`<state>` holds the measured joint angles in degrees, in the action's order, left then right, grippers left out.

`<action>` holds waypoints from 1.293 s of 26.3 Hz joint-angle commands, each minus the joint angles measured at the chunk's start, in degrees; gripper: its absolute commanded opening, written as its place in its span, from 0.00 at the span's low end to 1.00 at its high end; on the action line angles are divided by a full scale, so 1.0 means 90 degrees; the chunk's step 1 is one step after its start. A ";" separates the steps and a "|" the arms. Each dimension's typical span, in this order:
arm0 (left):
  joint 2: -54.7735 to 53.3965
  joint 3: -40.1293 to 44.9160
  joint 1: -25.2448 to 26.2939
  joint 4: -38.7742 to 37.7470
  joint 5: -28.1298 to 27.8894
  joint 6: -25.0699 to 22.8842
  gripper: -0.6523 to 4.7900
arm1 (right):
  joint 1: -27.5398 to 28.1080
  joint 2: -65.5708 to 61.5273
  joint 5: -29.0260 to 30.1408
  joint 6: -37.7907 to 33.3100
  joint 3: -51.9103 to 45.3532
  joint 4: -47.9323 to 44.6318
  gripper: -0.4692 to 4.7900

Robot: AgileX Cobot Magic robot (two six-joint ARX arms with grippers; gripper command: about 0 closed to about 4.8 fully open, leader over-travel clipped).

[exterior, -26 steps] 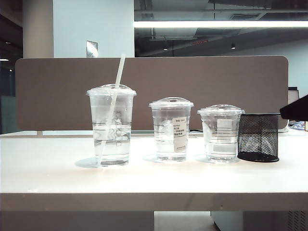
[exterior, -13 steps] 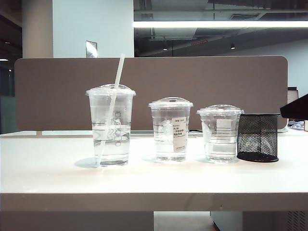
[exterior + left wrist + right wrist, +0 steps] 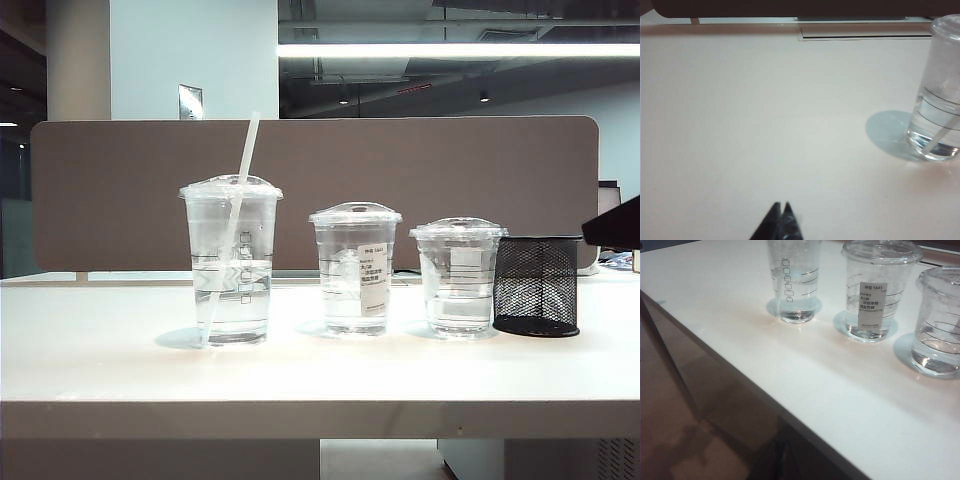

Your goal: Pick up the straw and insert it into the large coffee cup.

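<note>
The large coffee cup (image 3: 231, 260) stands at the left of the row of cups. It is clear, has a domed lid and holds some water. The white straw (image 3: 243, 160) goes through its lid, leans to the right and reaches down to the cup's bottom. In the left wrist view, my left gripper (image 3: 781, 205) hovers over the bare tabletop with its tips together. There the cup (image 3: 940, 95) and the straw's lower end (image 3: 940, 140) lie off to one side, well apart from the gripper. My right gripper (image 3: 782, 442) is a dark, shut shape below the table's front edge, far from the cup (image 3: 795, 285).
A medium cup with a white label (image 3: 355, 268) and a shorter clear cup (image 3: 458, 275) stand to the right of the large one. Beyond them is a black mesh holder (image 3: 537, 285). A dark shape (image 3: 612, 225) juts in at the right edge. A brown partition (image 3: 400, 160) runs behind the table.
</note>
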<state>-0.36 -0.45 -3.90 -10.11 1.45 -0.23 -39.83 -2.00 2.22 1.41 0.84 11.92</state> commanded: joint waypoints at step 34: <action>-0.0005 -0.0007 -0.0012 -0.0046 0.0005 -0.0022 0.11 | 0.3109 0.0221 -0.0746 -0.0165 -0.0087 -0.0418 0.10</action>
<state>-0.36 -0.47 -3.97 -10.11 1.37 -0.38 -12.27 -0.08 -3.22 2.15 0.47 8.54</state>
